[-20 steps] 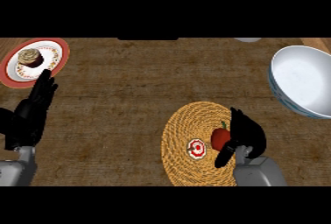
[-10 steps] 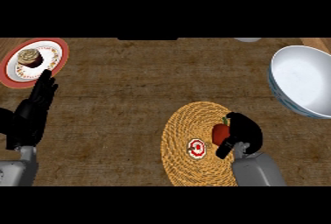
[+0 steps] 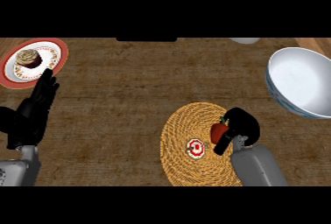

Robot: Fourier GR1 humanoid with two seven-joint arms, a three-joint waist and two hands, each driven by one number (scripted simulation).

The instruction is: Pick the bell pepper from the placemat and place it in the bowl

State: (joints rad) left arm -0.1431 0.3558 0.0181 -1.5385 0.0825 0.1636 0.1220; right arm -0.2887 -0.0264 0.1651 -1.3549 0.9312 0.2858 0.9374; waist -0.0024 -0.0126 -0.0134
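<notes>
A red bell pepper (image 3: 219,130) with a green stem sits on the round woven placemat (image 3: 191,164) at lower centre-right. My right hand (image 3: 242,126) is curled round the pepper from its right side, the thumb along the pepper's lower edge, hiding part of it. The large white bowl (image 3: 304,87) stands at the right edge, up and to the right of the hand. My left hand (image 3: 32,117) rests open at the left edge, fingers pointing up.
A red-rimmed plate (image 3: 55,52) with a cupcake (image 3: 29,57) lies at the top left, just above the left hand's fingertips. A small red-and-white mark (image 3: 195,148) shows on the placemat. Brown countertop spreads between the two hands.
My right hand has closed its fingers round the bell pepper, having been more spread a second ago. The left hand has stayed still.
</notes>
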